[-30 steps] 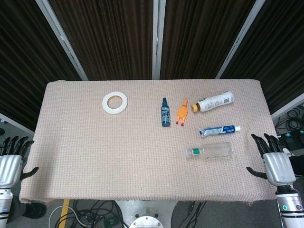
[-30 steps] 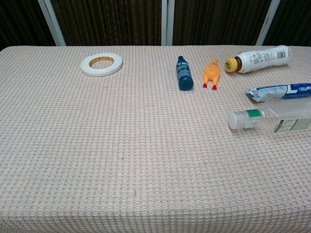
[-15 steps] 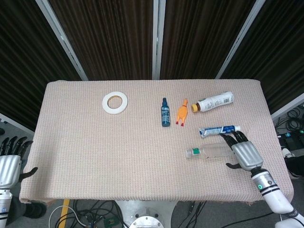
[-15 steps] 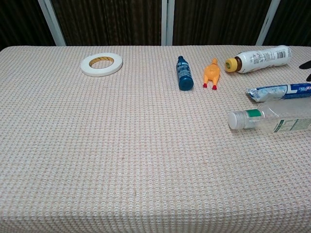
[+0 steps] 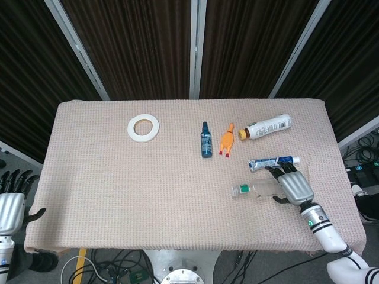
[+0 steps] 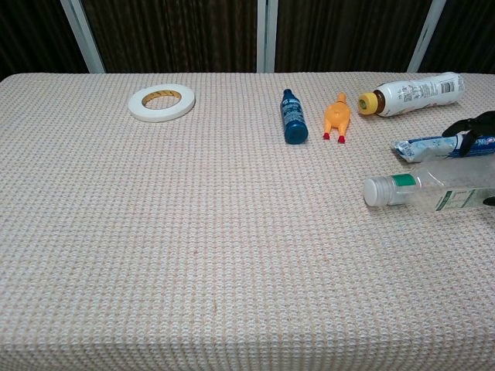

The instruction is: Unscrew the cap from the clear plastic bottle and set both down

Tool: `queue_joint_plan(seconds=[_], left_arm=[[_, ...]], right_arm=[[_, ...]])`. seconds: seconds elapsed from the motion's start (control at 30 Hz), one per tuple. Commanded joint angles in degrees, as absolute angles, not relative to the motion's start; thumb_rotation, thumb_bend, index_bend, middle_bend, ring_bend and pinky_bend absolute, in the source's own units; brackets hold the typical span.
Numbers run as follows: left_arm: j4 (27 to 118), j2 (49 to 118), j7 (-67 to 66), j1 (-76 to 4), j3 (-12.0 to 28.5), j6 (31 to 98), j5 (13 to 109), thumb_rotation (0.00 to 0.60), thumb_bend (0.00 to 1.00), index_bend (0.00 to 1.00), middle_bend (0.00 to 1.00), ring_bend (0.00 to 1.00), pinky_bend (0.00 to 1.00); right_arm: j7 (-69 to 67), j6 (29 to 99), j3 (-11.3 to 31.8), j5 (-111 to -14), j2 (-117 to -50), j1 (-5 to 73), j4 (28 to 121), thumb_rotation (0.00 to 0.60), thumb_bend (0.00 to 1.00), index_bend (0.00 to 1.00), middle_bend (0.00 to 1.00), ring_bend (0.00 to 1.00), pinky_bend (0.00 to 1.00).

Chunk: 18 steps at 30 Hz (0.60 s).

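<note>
The clear plastic bottle (image 5: 258,189) (image 6: 433,188) lies on its side near the table's right front, its white cap (image 5: 235,190) (image 6: 374,192) pointing left above a green neck band. My right hand (image 5: 291,184) (image 6: 472,134) hovers over the bottle's right end with fingers spread, holding nothing; whether it touches the bottle is unclear. In the chest view only its dark fingertips show at the right edge. My left hand (image 5: 10,204) hangs off the table's left front corner, fingers apart and empty.
A toothpaste tube (image 5: 271,163) (image 6: 433,146) lies just behind the bottle. Further back are a white bottle with a yellow cap (image 5: 266,126) (image 6: 410,93), an orange rubber chicken (image 5: 227,139) (image 6: 336,116), a small blue bottle (image 5: 205,139) (image 6: 293,117) and a tape roll (image 5: 143,128) (image 6: 161,102).
My right hand has come in from beyond the table's right edge to above the clear bottle's right end. The left hand and all objects have stayed put.
</note>
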State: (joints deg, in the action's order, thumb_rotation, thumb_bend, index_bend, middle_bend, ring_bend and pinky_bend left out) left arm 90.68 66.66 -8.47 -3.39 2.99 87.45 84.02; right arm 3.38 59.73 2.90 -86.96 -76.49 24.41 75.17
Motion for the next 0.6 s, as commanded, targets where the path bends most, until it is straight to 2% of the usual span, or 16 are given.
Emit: queue_joint_plan(seconds=[0.03, 0.3, 0.5, 0.6], left_arm=[[90.74, 66.64, -8.52, -3.45, 3.01, 87.36, 84.02, 0.6, 0.0, 0.2, 0.12, 0.04, 0.02], [90.38, 66.83, -8.21, -3.69, 2.95, 86.94, 84.22, 0.6, 0.0, 0.2, 0.12, 0.04, 0.02], [90.51, 66.33, -8.19, -4.05, 2.87, 86.69, 84.91, 0.6, 0.0, 0.2, 0.12, 0.04, 0.02], [90.88, 65.85, -7.21, -4.37, 2.92, 86.86, 85.86, 0.6, 0.0, 0.2, 0.12, 0.04, 0.02]], right_arm=[[2.28, 60.81, 2.19, -88.3, -77.47, 24.7, 73.75, 0.6, 0.1, 0.17, 0.31, 0.12, 0.16], [-1.59, 63.28, 1.03, -90.75, -80.07, 25.02, 69.71, 0.6, 0.12, 0.3, 0.39, 0.2, 0.29], [-6.85, 67.31, 0.22, -94.01, -83.12, 25.36, 64.88, 0.6, 0.25, 0.5, 0.52, 0.34, 0.45], [-10.94, 69.36, -0.22, -95.65, -83.87, 25.73, 63.86, 0.6, 0.29, 0.54, 0.54, 0.36, 0.48]])
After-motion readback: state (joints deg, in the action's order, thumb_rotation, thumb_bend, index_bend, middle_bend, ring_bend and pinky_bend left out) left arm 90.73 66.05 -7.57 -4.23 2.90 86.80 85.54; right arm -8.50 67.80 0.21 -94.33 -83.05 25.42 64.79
